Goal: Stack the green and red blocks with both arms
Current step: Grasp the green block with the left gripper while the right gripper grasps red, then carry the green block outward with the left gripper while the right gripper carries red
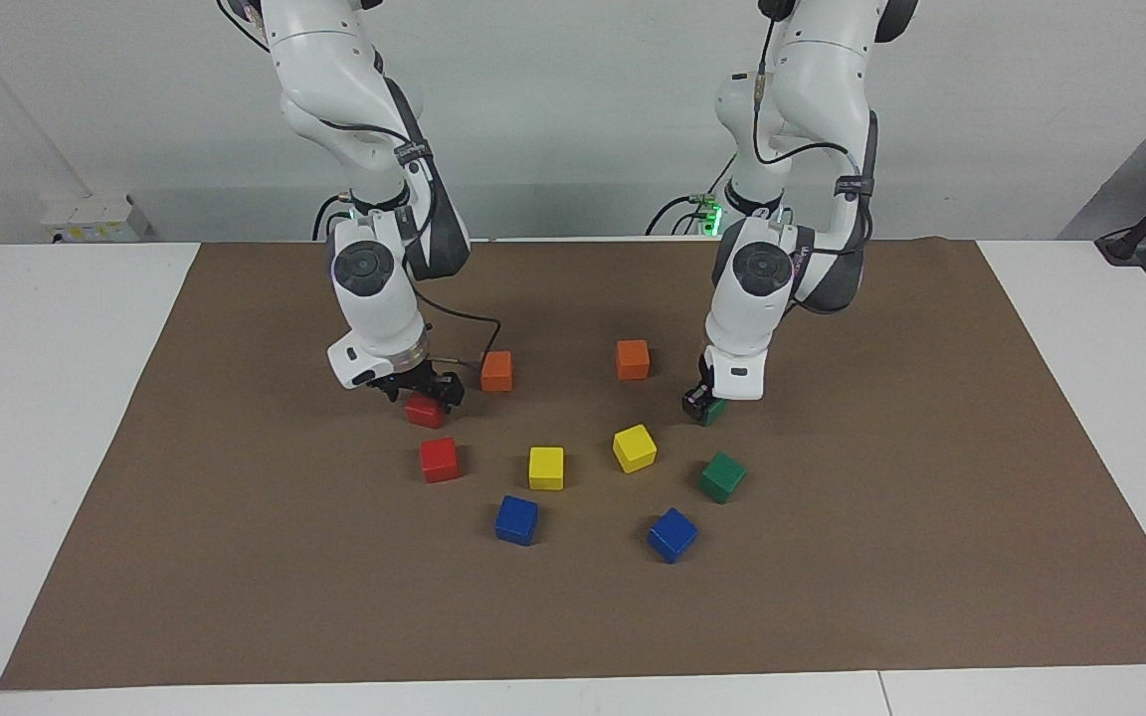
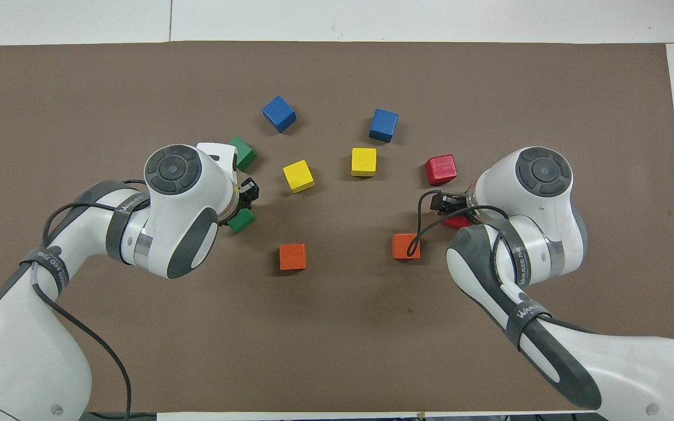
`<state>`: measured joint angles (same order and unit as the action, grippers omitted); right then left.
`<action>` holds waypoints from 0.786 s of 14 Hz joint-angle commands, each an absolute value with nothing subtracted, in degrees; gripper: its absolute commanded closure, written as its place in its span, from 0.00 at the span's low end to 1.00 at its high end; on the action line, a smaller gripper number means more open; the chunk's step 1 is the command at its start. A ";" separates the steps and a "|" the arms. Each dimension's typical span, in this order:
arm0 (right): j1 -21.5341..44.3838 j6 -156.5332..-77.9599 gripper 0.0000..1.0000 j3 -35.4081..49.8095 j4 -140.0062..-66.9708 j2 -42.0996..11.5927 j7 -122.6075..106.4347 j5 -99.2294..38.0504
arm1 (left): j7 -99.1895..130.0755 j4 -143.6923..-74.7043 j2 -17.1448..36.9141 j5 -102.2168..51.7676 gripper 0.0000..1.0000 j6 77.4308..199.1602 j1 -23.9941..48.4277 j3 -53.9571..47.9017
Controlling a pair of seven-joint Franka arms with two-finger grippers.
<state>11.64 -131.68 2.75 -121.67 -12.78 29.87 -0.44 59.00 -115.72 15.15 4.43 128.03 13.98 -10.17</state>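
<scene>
Green block (image 1: 715, 409) clamped in left jaws; right jaws straddle red block (image 1: 424, 411).

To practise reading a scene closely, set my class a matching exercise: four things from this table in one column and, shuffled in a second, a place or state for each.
Column one:
1. left hand
2. right hand
3. blue blocks
4. orange blocks

Column two:
A. farthest from the robots
B. down at a red block
C. shut on a green block
D. nearest the robots

Pairs: 1-C, 2-B, 3-A, 4-D
</scene>
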 commanded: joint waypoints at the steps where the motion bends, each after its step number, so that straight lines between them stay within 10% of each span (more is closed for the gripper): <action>1: 11.60 -133.60 0.86 2.81 -122.34 -13.10 29.44 -0.88 | 52.14 -115.05 10.65 5.54 1.00 121.57 12.13 -10.11; 2: 11.60 -133.42 1.00 2.81 -122.34 -13.10 29.27 -0.88 | 49.42 -115.05 9.42 5.54 1.00 119.73 11.17 -10.19; 11: 2.57 -118.82 1.00 2.20 -109.86 -10.37 6.48 -0.62 | 6.97 -114.00 7.47 2.64 1.00 119.52 -4.74 -10.20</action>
